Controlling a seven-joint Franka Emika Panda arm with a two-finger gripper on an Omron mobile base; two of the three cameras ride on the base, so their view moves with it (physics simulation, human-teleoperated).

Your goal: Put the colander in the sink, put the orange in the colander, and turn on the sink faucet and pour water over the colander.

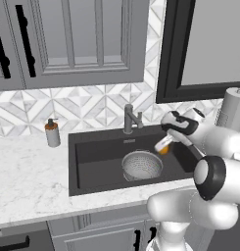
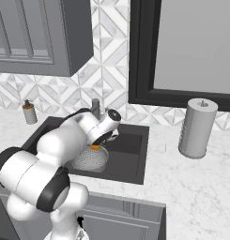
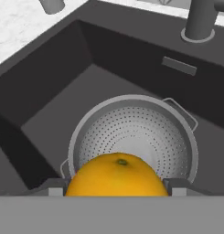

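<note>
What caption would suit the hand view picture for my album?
The gripper holds the orange above the colander sitting in the dark sink, faucet behind.

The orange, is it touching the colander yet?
Apart. In the left base view the orange sits in the gripper, with dark sink wall showing between it and the colander rim.

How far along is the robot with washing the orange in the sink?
Done: the colander sits in the sink. In hand: the gripper holds the orange above the colander, not yet released. Left: drop it in, then turn on the sink faucet; no water runs.
</note>
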